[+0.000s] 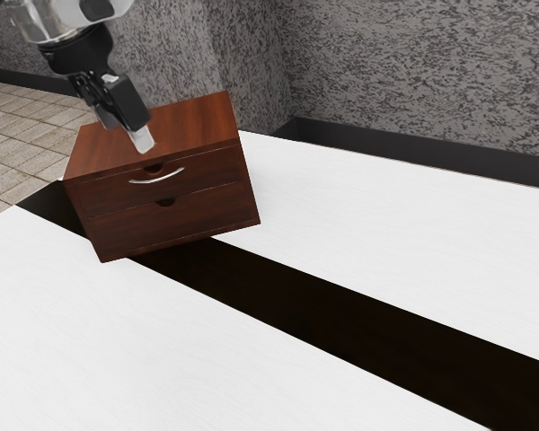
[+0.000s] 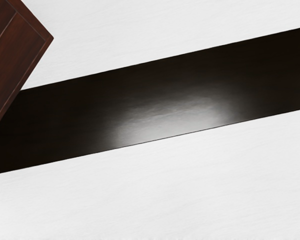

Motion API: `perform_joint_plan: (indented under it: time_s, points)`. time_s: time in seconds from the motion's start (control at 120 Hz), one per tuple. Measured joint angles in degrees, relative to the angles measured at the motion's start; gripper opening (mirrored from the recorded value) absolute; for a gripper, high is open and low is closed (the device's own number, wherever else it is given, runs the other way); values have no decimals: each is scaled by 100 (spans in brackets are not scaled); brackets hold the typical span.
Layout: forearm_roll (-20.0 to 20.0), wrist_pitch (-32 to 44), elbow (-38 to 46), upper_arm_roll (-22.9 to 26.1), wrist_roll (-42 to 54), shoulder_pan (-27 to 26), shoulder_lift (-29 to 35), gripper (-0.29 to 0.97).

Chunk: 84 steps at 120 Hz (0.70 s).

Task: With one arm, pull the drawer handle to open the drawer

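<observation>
Just above the drawer handle (image 1: 157,177) hangs the claw (image 1: 142,140), its opening impossible to tell.

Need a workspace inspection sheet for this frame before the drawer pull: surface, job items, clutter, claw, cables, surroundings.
Surface: white table crossed by a glossy black stripe.
Job's things: brown wooden cabinet sits on the stripe. Its upper drawer looks shut and the silver handle is not gripped. The lower drawer also looks shut.
Clutter: nothing seen.
Grippers: claw hangs over the cabinet's top near its front edge, above the handle and not on it. Its state cannot be told.
Cables: nothing seen.
Surroundings: grey speckled wall with a dark baseboard; tiled floor at the exterior view's left.
</observation>
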<state>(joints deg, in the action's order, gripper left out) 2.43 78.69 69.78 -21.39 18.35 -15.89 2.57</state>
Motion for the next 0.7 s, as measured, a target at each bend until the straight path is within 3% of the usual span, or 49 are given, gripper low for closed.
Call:
perform_joint_plan:
  time_s: [0.458, 0.7]
  points:
    - [176, -675, 37, 34, 171, -7, 33, 68]
    - [893, -606, 691, 162, 234, -95, 177, 68]
